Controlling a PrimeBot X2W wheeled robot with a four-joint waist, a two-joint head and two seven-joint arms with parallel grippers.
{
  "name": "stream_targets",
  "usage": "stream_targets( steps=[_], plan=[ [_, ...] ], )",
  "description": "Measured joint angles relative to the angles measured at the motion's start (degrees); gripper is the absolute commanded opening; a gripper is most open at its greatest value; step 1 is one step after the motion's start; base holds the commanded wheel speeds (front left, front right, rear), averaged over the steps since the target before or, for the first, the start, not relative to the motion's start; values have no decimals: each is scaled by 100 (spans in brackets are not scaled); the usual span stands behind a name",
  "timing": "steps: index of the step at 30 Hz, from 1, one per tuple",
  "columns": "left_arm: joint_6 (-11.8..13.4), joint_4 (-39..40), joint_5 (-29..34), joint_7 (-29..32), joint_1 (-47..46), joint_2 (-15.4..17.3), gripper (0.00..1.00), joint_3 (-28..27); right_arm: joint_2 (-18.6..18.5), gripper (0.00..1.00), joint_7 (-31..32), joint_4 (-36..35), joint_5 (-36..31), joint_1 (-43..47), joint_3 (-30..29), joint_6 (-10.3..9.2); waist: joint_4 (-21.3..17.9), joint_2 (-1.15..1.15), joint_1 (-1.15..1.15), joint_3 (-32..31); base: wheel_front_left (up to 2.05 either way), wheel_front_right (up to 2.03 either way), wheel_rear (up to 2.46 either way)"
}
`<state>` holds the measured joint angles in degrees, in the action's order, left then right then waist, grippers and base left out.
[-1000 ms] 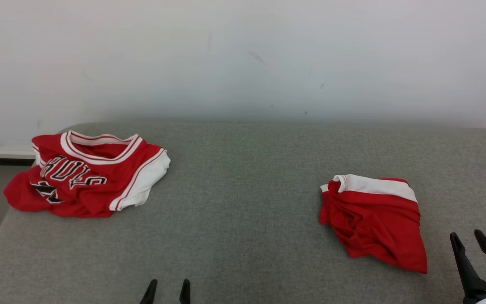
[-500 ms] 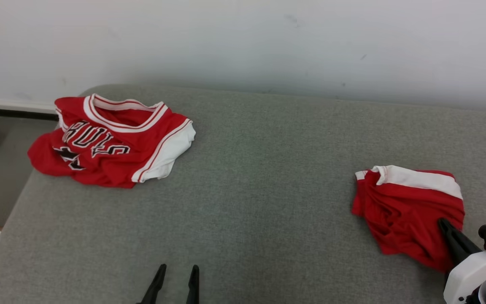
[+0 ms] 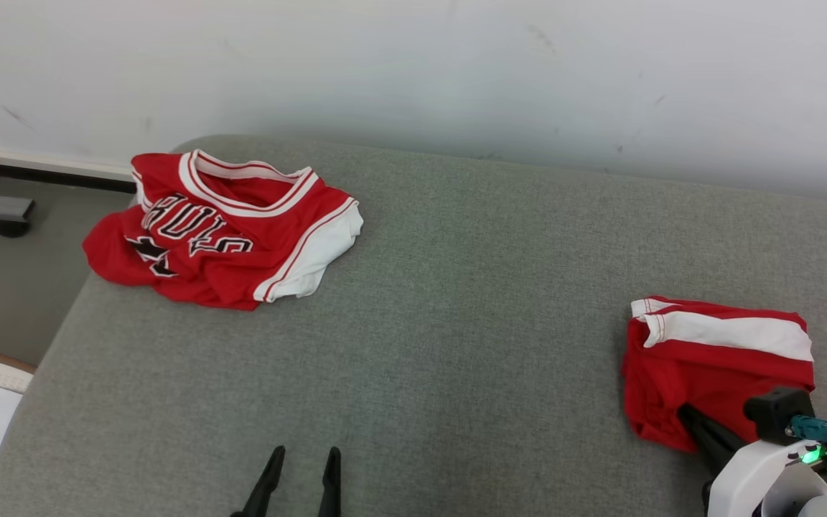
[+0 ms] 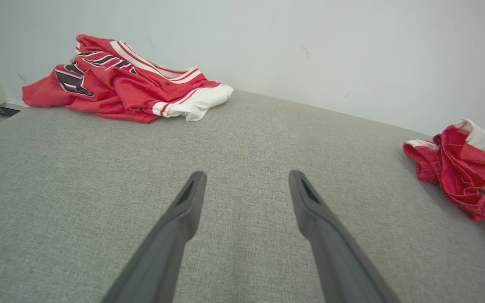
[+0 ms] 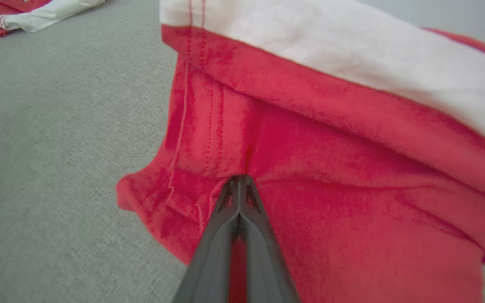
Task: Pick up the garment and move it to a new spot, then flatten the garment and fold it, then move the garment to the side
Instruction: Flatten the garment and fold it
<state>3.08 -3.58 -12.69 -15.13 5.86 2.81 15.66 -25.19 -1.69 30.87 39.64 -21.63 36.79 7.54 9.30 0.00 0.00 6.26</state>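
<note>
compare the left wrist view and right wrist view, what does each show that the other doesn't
Left wrist view: the left gripper open above the bare grey cushion, and black lettering on the jersey. Right wrist view: the right gripper with tips shut on the red garment, stitching close up. Shared: jersey, red garment, cushion.

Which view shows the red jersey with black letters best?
The head view: the jersey lies whole, seen from above, letters clear. The left wrist view shows it from low, letters squeezed. The right wrist view catches a corner, top left.
</note>
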Motion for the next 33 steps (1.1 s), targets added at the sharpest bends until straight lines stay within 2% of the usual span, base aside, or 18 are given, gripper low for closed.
stream_targets(
  steps=[9, 19, 28, 30, 32, 33],
  plan=[
    [34, 7, -94, 0, 34, -1, 100, 55, -233, 0, 174, -163, 563, -138, 846, 0, 27, 0, 0, -83, 0, 0, 0],
    [57, 3, -148, 0, 61, -1, 100, 63, -289, 0, 386, -189, 1025, -245, 1600, 0, 26, 0, 0, -152, 0, 0, 0],
    [82, -23, -165, 0, 248, -1, 100, -102, -390, 0, -143, -539, 1238, -160, 1784, 0, -163, 0, 0, -474, 0, 0, 0],
    [78, -21, -165, 0, 322, -1, 100, -168, -476, 16, -308, -675, 1251, -49, 1689, 0, -234, 0, 0, -577, 0, 0, 0],
    [64, -3, -163, 0, 361, 0, 100, -235, -603, 47, -486, -742, 1266, 79, 1524, 0, -320, 0, 0, -657, 0, 0, 0],
    [55, 4, -162, 0, 370, 0, 100, -270, -679, 66, -557, -768, 1248, 147, 1424, 0, -366, 0, 0, -691, 0, 0, 0]
  ],
)
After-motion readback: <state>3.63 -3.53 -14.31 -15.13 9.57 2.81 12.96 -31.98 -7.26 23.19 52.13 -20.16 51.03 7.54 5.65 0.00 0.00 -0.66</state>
